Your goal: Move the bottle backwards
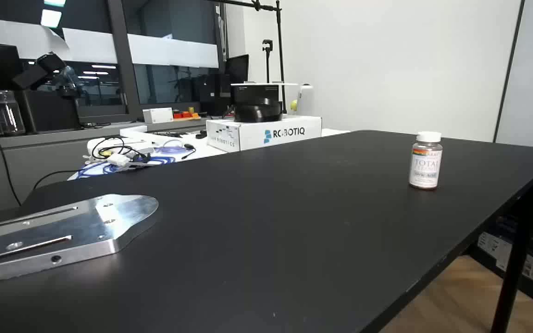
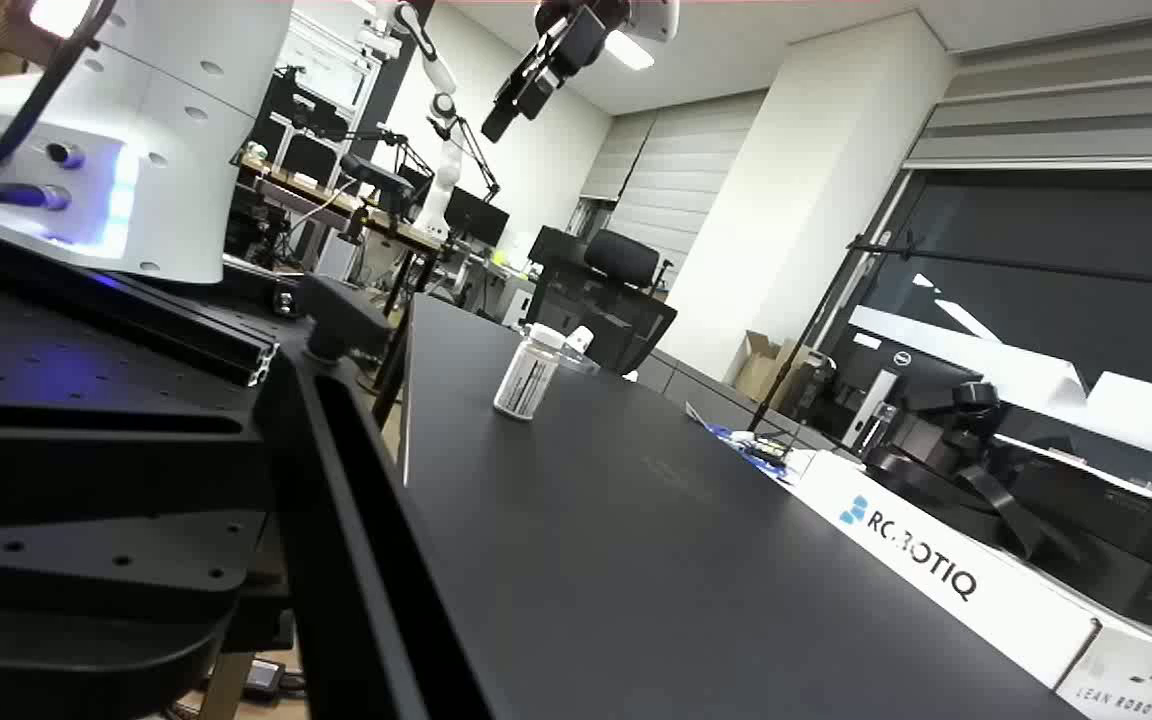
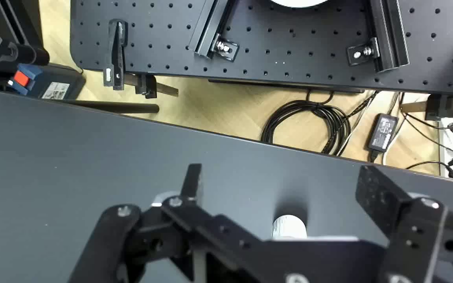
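Hovering gripper (image 3: pixel 283 182): spread wide, holding nothing, well above the table (image 1: pixel 271 208). Best guess on the step is the approach, no grab yet, though honestly a finished move could leave things looking about the same.

Fingers (image 3: pixel 191 181): next job is probably to come down one on each side of the bottle (image 1: pixel 426 162), squeeze its body, then shift it. In the wrist view the cap (image 3: pixel 290 226) shows between them but low down, partly hidden by the gripper's frame, so it likely needs lining up before the drop.

Bottle: standing upright on the table, nothing else touching it, nearer the side facing the robot base (image 2: pixel 171 130). Looks small and tippy, so a sloppy descent could knock it over.

Table edge (image 3: pixel 210 131): floor (image 3: pixel 210 106) shows right past it. If "backwards" means toward the base, there's not loads of room. Which way it means, these views don't say, so that needs settling first.

Robotiq box (image 1: pixel 264 134): off beyond the table, well apart from the bottle, shouldn't bother anyone.

Metal plate (image 1: pixel 86 226): way down the table from the bottle, so probably no issue for a short shift.
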Tool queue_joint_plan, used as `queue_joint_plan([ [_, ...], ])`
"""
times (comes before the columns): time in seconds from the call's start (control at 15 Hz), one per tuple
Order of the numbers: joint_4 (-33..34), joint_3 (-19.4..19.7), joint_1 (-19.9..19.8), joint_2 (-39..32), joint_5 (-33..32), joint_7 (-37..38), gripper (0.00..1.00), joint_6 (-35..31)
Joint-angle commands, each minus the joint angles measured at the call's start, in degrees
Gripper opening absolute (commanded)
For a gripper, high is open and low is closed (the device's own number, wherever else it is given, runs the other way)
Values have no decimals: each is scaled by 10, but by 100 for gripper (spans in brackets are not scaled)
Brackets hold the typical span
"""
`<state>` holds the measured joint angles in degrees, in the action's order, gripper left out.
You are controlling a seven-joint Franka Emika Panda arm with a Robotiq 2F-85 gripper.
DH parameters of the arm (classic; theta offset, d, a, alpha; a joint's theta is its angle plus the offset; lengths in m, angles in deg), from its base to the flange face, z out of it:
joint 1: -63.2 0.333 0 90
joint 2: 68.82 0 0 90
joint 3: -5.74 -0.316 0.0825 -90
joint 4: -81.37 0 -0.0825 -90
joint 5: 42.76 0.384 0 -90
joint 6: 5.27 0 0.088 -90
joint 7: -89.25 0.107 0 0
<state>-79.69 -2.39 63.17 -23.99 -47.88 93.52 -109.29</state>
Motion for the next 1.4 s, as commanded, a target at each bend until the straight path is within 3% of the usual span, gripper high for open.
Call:
queue_joint_plan([
  [0.0,2,10,11,-2,-6,6,100,3],
  [0.6,2,10,11,-3,-6,6,100,3],
  [0.93,17,24,-14,-32,-6,27,100,-62],
  [1.2,32,34,-28,-61,-11,25,100,-71],
  [1.27,4,15,5,-7,-6,12,100,-25],
  [1.33,8,21,0,-15,-8,8,100,-37],
])
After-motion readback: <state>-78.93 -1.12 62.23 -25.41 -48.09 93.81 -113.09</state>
